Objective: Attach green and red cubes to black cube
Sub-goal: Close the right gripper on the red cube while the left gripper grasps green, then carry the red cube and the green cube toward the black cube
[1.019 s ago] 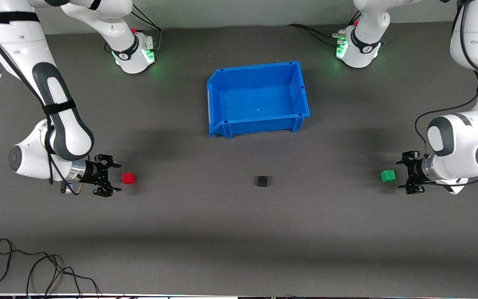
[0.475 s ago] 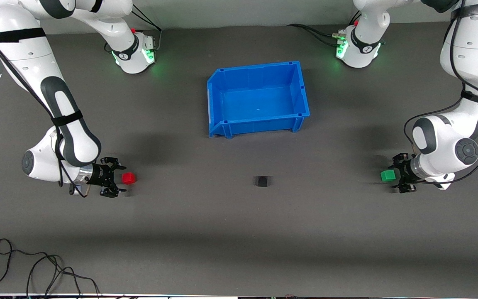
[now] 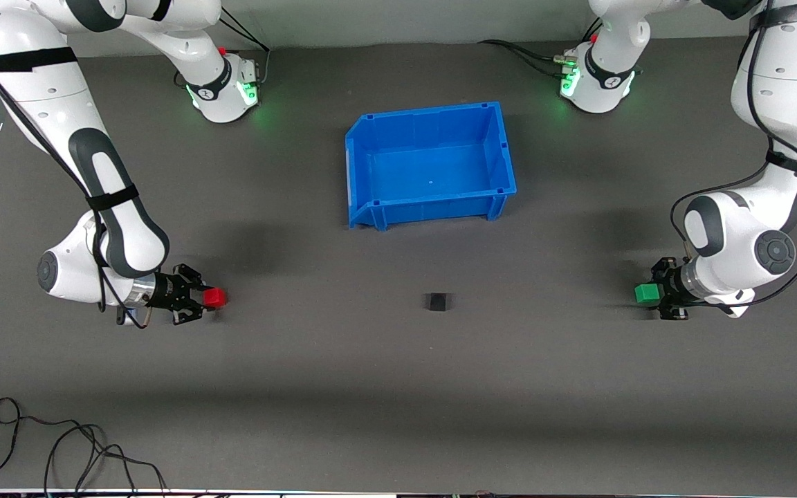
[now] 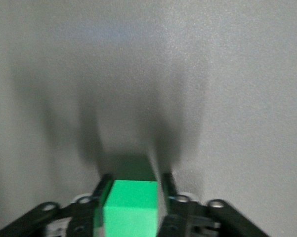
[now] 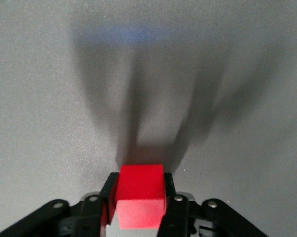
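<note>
Red cube (image 3: 215, 297) pinched by right gripper (image 3: 199, 301), green cube (image 3: 646, 293) pinched by left gripper (image 3: 656, 296); grasp step, next carry both to black cube (image 3: 436, 301) between them

The table (image 3: 398, 387) is covered by a dark grey mat. A blue bin (image 3: 430, 164) rests on it between the two arm bases. The black cube (image 3: 436, 301) sits nearer the front camera than the bin. The red cube (image 3: 214, 297) lies toward the right arm's end, the green cube (image 3: 646, 293) toward the left arm's end. A black cable (image 3: 59, 449) lies at the near edge.
</note>
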